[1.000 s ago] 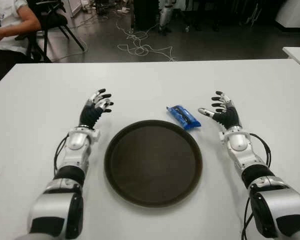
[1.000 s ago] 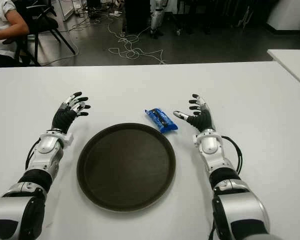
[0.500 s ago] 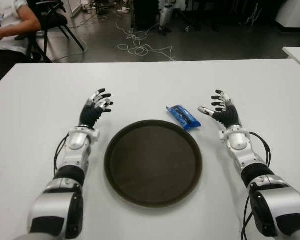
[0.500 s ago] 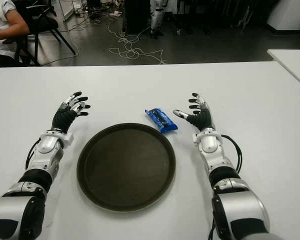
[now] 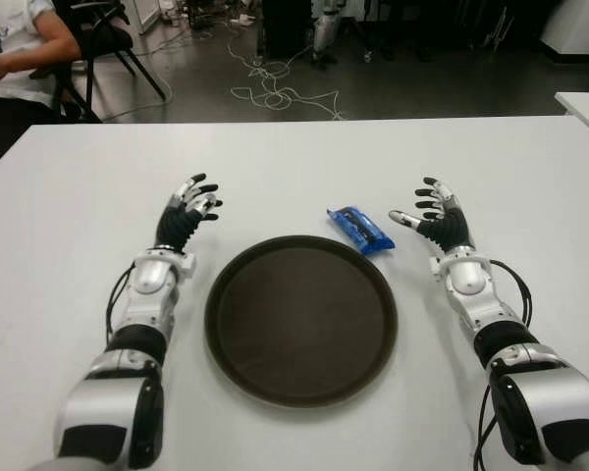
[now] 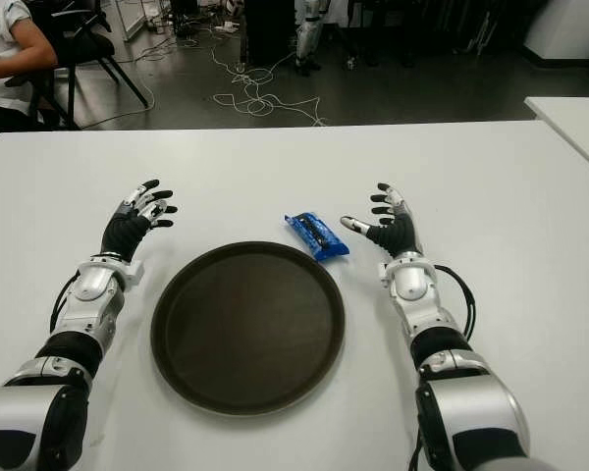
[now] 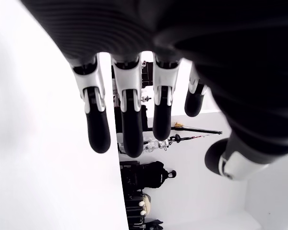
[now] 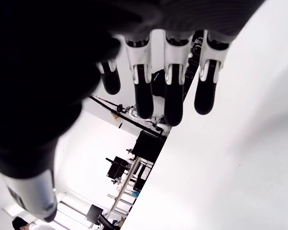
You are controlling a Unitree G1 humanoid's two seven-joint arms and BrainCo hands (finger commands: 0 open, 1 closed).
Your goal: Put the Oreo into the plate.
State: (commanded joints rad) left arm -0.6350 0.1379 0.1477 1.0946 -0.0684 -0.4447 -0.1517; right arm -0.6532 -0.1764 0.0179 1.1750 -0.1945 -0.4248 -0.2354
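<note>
Two hands flank the plate, a round dark dish lying flat and bare on the white worktop close to the robot's body; nothing is in it. Beside the plate's left edge shows the left hand, fingers spread and loose with nothing between them, and it looks to have no part in this step. Past the plate's right edge is the right hand, palm turned inward, its fingers extended and parted, thumb pointing toward the packet, grasping nothing. Just beyond the plate's far rim, a little to the right of its middle, lies the Oreo, a blue packet set at a slant on the worktop, its nearer end very close to the rim, though whether it touches cannot be told. The right hand stands near it on the right but apart. The pick-up has not yet begun, so the step in hand is the reach. To do it well, the right hand should probably travel leftward and low, keep the fingers wide until they straddle the packet across its narrow width, then close gently, since the wrapper likely crushes or slips. A short carry toward the robot should clear the rim. Farther off, a seated person and floor cables
</note>
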